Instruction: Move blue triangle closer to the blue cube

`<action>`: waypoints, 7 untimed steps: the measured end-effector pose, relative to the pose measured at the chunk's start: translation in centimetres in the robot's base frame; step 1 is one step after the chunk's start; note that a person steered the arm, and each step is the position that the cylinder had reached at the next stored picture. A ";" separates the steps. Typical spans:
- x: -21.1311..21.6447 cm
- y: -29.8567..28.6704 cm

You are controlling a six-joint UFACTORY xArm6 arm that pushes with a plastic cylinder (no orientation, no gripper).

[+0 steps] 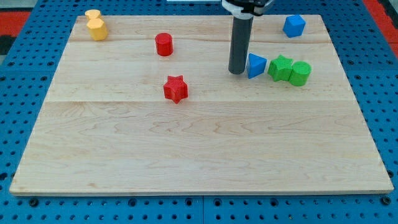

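The blue triangle (255, 65) lies on the wooden board right of centre, near the view's top. The blue cube (294, 25) sits up and to the right of it, near the board's top right corner. My tip (236, 71) stands just left of the blue triangle, touching or almost touching its left side. The rod rises from there to the view's top edge.
A green star (280, 67) and a green cylinder (300, 73) sit touching each other just right of the blue triangle. A red cylinder (164, 45) and a red star (176, 89) lie left of my tip. Two yellow blocks (96, 25) sit at the top left corner.
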State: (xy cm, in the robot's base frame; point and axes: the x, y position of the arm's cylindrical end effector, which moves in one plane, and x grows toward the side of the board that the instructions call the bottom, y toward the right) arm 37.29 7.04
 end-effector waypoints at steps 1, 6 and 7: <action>2.2 0.3; -4.5 5.0; -6.1 5.0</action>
State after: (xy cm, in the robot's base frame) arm 31.16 12.06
